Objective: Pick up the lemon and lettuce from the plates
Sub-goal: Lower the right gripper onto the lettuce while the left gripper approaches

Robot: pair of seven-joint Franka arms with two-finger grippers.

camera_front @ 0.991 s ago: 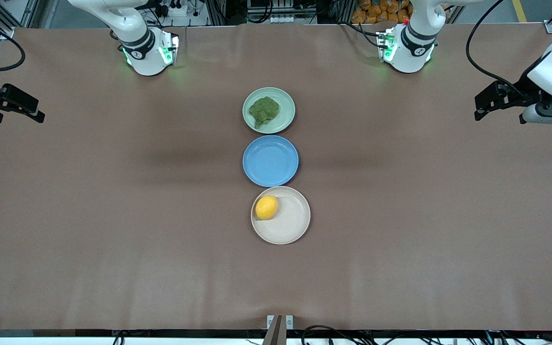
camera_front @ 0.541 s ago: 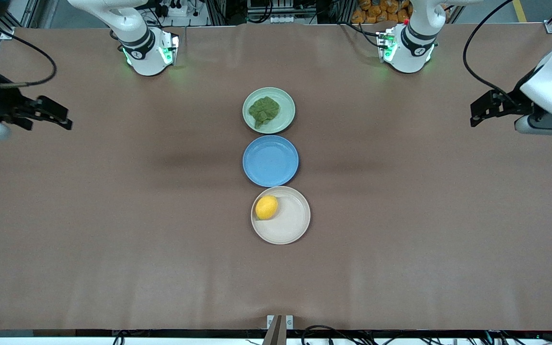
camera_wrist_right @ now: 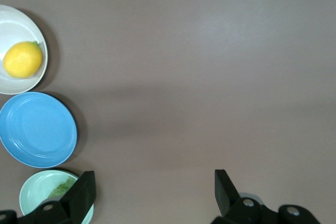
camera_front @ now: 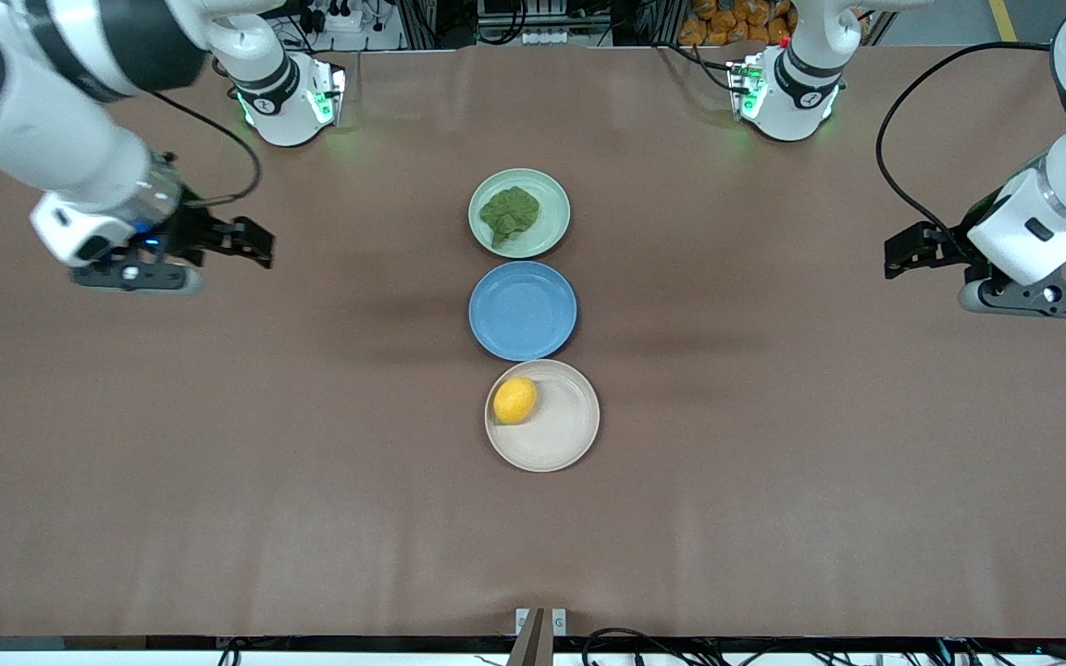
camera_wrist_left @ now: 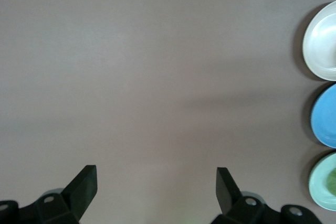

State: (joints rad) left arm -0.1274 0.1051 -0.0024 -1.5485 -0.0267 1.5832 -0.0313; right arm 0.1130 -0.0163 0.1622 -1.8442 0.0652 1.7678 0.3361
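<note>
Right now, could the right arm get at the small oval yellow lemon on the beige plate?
Probably yes: the right gripper hangs open over bare table, and nothing covers the lemon.

Matt brown counter (camera_front: 774, 444), cloth-like and faintly creased. Smooth, plastic-looking plates: mint plate (camera_front: 551, 199), blue plate (camera_front: 522, 310), cream plate (camera_front: 561, 430). Wrinkly matt lettuce (camera_front: 509, 213), smooth yellow lemon (camera_front: 514, 400). Black matt fingers (camera_wrist_left: 84, 184).

Both end effectors (camera_front: 255, 242) (camera_front: 898, 256) raised — fingers spread.
</note>
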